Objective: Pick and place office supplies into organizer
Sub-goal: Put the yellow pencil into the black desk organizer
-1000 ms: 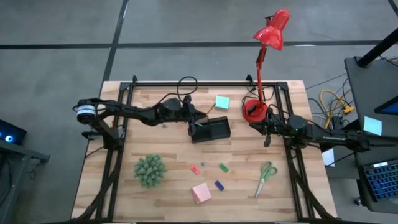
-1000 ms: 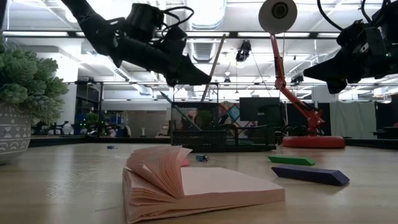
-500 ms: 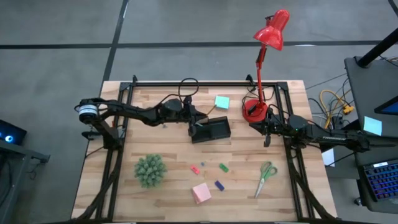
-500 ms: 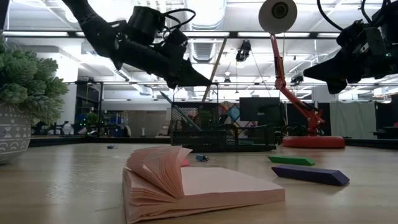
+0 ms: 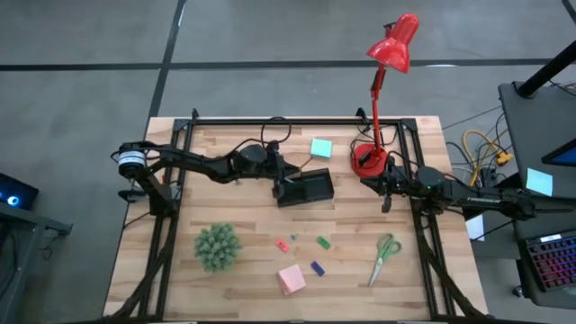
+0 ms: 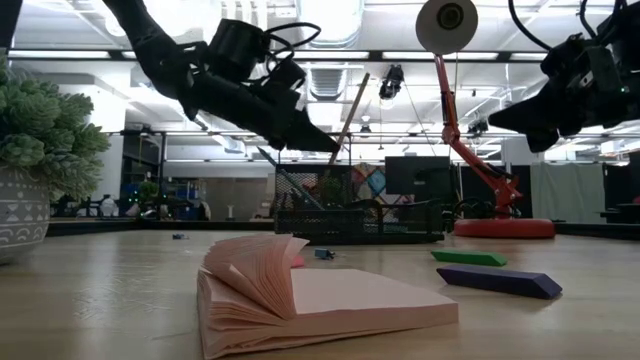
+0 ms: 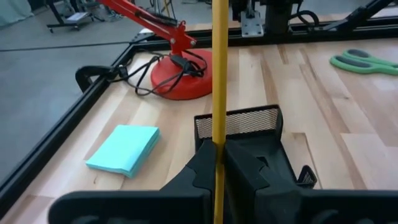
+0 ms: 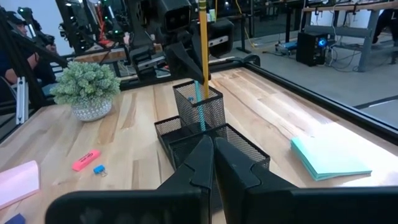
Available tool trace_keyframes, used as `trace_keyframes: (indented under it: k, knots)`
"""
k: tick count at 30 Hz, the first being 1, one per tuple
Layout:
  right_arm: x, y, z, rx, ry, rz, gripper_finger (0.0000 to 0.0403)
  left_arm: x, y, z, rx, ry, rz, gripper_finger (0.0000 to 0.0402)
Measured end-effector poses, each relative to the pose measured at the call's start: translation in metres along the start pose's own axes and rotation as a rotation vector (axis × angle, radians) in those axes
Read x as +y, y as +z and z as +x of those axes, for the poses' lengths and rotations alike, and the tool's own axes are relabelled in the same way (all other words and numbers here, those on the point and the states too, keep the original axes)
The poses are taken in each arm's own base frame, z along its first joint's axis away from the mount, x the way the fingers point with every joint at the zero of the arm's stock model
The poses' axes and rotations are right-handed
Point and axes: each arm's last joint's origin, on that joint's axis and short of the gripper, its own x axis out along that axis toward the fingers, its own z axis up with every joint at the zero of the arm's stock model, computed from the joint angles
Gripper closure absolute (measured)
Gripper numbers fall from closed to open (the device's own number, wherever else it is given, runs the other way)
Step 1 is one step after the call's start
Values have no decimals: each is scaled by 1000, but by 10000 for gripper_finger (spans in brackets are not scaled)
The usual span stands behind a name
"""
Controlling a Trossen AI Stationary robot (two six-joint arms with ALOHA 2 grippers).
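My left gripper [image 5: 281, 175] is shut on a yellow pencil [image 7: 219, 74] over the left end of the black mesh organizer [image 5: 310, 189]. The right wrist view shows the pencil [image 8: 203, 43] standing over the organizer's tall cup [image 8: 198, 102], which holds a teal pen [image 8: 200, 115]. A teal sticky pad [image 5: 321, 148] lies just beyond the organizer. On the near half of the table lie a pink pad [image 5: 291, 279], green-handled scissors [image 5: 385, 256] and pink [image 5: 283, 244], green [image 5: 323, 241] and blue [image 5: 317, 267] erasers. My right gripper [image 5: 386, 200] waits shut beside the lamp base. My left gripper pinches the pencil's shaft [image 7: 218, 163] between its two fingers, low on its length, the fingers lying across it. They come from the table's left, slanting slightly down. The pencil stands nearly upright, lifted clear, its lower end [image 8: 204, 93] at the mouth of the cup.
A red desk lamp rises from its round base [image 5: 369, 160] at the far right, cable beside it. A green spiky plant in a pot [image 5: 217, 247] stands near left. A black frame rail runs around the table's edges.
My left gripper has eased down a little toward the organizer, still shut on the pencil, which stays nearly upright over the cup.
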Motion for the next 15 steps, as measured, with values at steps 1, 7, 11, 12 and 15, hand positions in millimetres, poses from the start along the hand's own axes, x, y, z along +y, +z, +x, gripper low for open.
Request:
trace_keyframes:
  k: [1,7,11,12,15]
  knots:
    - [0,0,0,3,-1,0,394,0,-1,0,2,0,1,400]
    - [0,0,0,3,-1,-1,394,-1,-6,-1,18,-3,17,400]
    - [0,0,0,3,-1,-1,394,-1,-9,-2,26,-4,17,400]
    - [0,0,0,3,-1,1,394,-2,-10,-3,29,-4,16,400]
    - [0,0,0,3,-1,2,394,-2,-10,-3,31,-4,16,400]
